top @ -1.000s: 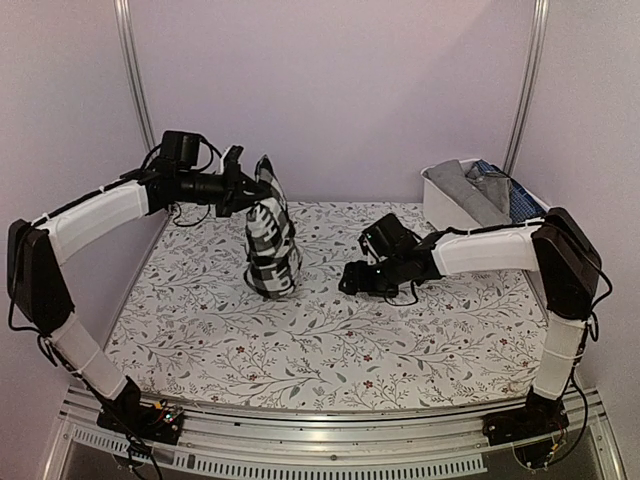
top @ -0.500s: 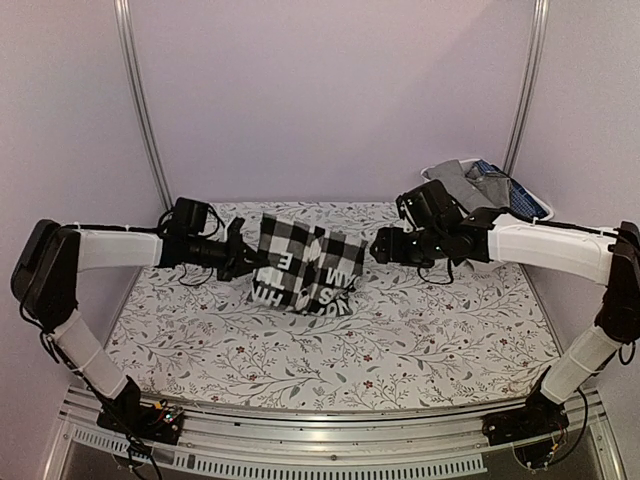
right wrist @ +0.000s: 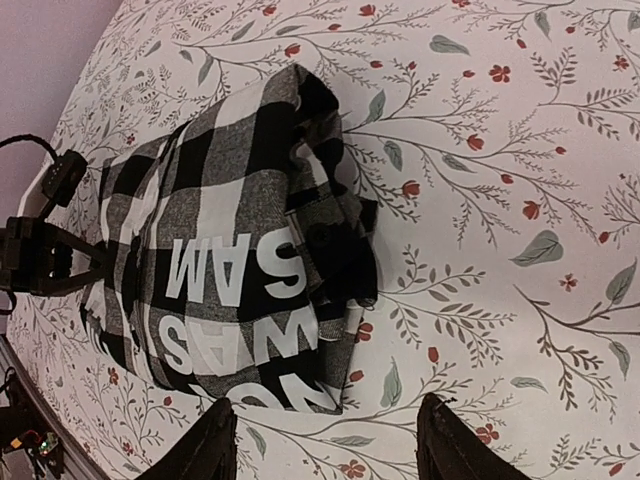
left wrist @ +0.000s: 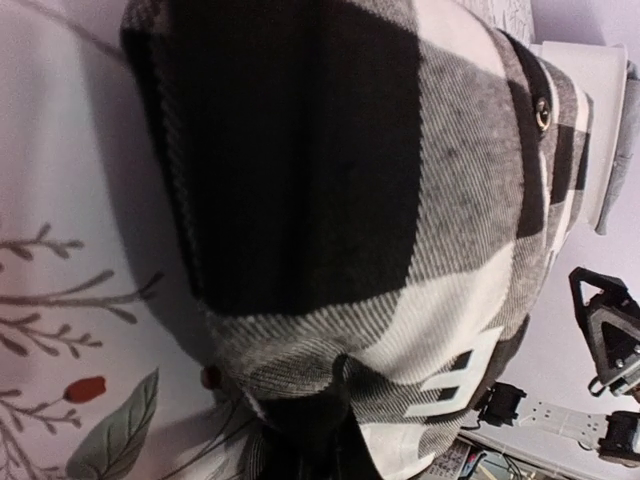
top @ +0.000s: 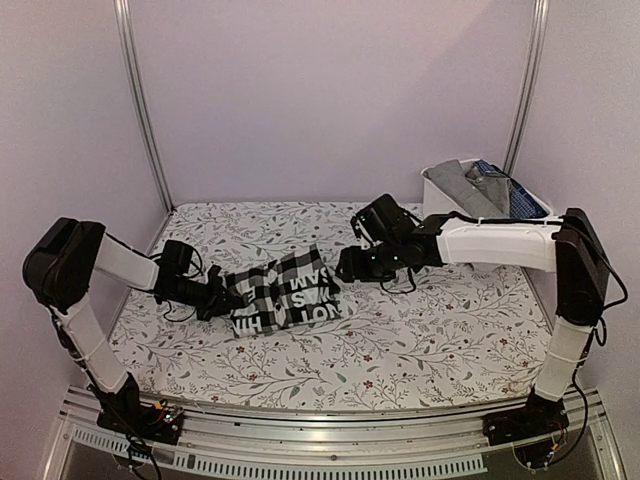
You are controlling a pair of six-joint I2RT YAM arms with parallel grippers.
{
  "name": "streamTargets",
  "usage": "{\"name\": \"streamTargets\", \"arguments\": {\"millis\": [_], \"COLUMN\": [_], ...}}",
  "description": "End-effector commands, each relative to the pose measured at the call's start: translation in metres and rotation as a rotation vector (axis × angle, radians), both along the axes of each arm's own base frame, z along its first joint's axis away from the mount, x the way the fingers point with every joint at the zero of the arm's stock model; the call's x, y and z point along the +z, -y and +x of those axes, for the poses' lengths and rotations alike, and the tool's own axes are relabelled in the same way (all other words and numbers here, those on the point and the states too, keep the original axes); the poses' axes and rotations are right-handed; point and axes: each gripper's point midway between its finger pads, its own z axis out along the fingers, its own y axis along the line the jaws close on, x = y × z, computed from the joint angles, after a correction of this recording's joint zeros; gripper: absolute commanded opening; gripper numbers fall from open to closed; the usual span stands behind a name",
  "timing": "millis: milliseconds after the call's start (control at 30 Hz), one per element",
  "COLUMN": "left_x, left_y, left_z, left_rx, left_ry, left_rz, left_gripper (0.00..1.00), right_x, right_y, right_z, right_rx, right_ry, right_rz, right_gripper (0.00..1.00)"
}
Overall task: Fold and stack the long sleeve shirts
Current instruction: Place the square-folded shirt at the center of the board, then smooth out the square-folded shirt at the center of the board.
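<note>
Left arm (top: 130, 268) low, jaws clamped; right arm (top: 490, 240) extended, jaws spread.

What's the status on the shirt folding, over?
Left gripper shut on checked shirt, left end. Right gripper open near its right end, not holding. Shirt bunched on table. Bin of other shirts far right, apart.

The shirt (top: 285, 300) is black-and-white check with white lettering; the table (top: 450, 330) white, leafy, red-budded.

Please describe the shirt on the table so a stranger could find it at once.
On the flowered table, left of its middle, lies the bundled shirt, the left tool gripping its left end. Only it has large black-and-white squares and white letters; other clothes sit in a white bin.
</note>
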Motion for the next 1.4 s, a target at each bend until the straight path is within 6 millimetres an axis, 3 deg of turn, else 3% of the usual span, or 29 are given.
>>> {"name": "streamTargets", "arguments": {"millis": [0,167,333,467,600,700,867,933,1067,1200,1300,1367], "left_x": [0.016,0.013,0.011,0.009,0.007,0.005,0.002,0.003,0.005,0.007,0.006,0.004], "left_y": [-0.008,-0.007,-0.006,-0.006,-0.007,-0.008,-0.013,-0.012,-0.010,-0.007,-0.005,-0.005], "left_z": [0.025,0.024,0.026,0.027,0.029,0.031,0.035,0.037,0.040,0.041,0.040,0.040], "left_rx": [0.021,0.016,0.021,0.023,0.028,0.035,0.054,0.048,0.020,-0.003,-0.014,-0.017], "left_ry": [0.079,0.046,0.040,0.036,0.032,0.028,0.025,0.031,0.049,0.058,0.057,0.052], "left_rz": [0.058,0.059,0.064,0.068,0.074,0.084,0.123,0.123,0.130,0.138,0.142,0.144], "left_gripper": [0.00,0.00,0.00,0.00,0.00,0.00,0.00,0.00,0.00,0.00,0.00,0.00], "right_x": [-0.040,-0.067,-0.091,-0.090,-0.095,-0.095,-0.097,-0.097,-0.080,-0.045,-0.034,-0.034], "right_y": [-0.030,-0.052,-0.055,-0.056,-0.059,-0.052,-0.022,-0.020,-0.020,-0.017,-0.019,-0.025], "right_z": [-0.008,-0.019,-0.026,-0.033,-0.039,-0.046,-0.064,-0.071,-0.064,-0.034,-0.007,0.010], "right_rx": [0.097,0.174,0.170,0.180,0.191,0.181,0.130,0.141,0.134,0.104,0.098,0.108], "right_ry": [-0.070,-0.091,-0.139,-0.141,-0.155,-0.146,-0.127,-0.144,-0.094,-0.023,0.012,0.019], "right_rz": [0.056,0.102,0.096,0.113,0.116,0.094,0.085,0.100,0.100,0.129,0.141,0.150], "right_gripper": [0.61,0.54,0.43,0.41,0.19,0.02,0.00,0.04,0.35,0.52,0.65,0.68]}}
